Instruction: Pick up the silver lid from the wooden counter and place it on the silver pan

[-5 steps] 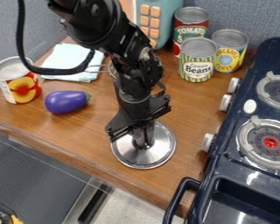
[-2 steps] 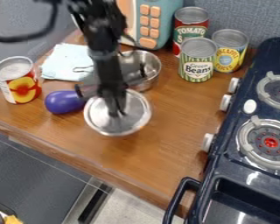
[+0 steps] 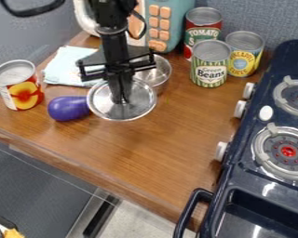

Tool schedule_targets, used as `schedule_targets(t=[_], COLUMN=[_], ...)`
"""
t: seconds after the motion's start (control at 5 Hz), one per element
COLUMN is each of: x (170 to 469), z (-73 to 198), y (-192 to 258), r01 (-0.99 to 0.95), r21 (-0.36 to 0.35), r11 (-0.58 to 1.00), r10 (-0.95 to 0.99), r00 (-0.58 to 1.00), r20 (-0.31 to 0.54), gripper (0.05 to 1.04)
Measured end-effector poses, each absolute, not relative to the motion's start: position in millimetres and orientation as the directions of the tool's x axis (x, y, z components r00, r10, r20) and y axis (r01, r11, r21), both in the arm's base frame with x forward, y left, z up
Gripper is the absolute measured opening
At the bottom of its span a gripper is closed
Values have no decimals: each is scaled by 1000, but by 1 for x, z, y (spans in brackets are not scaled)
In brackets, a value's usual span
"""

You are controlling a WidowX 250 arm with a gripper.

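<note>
Four cans (image 3: 27, 95) are counted on the surface (image 3: 170, 158): one near its left edge, three by its far edge. One eggplant (image 3: 65, 109), cloth (image 3: 67, 65), metal pot (image 3: 159, 78), lid (image 3: 138, 109) and toy appliance (image 3: 178, 11) are seen. On one stove (image 3: 233, 186), two burners (image 3: 287, 152) and three side knobs (image 3: 221, 151) are shown.

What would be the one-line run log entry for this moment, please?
Gripper: holds silver lid at its middle | Lid: partly hides metal pot and purple eggplant | Near eggplant: red can, pale cloth
</note>
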State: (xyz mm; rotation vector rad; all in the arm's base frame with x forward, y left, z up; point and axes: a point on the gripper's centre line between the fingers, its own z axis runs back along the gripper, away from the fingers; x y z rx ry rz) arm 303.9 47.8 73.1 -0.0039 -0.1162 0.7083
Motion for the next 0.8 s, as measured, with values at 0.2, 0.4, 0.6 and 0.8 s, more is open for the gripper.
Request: schedule_targets(t=[0.2, 0.4, 0.6, 0.8], x=[324, 338, 344, 348], z=[68, 64, 63, 58], y=[54, 57, 60, 65], r01=[-576, -522, -493, -476], r21=[4, 18, 35, -5], r11=[818, 853, 870, 879], r10=[574, 520, 490, 476], r00=[815, 852, 869, 878], r20=[78, 68, 67, 45], gripper=[54, 54, 54, 53])
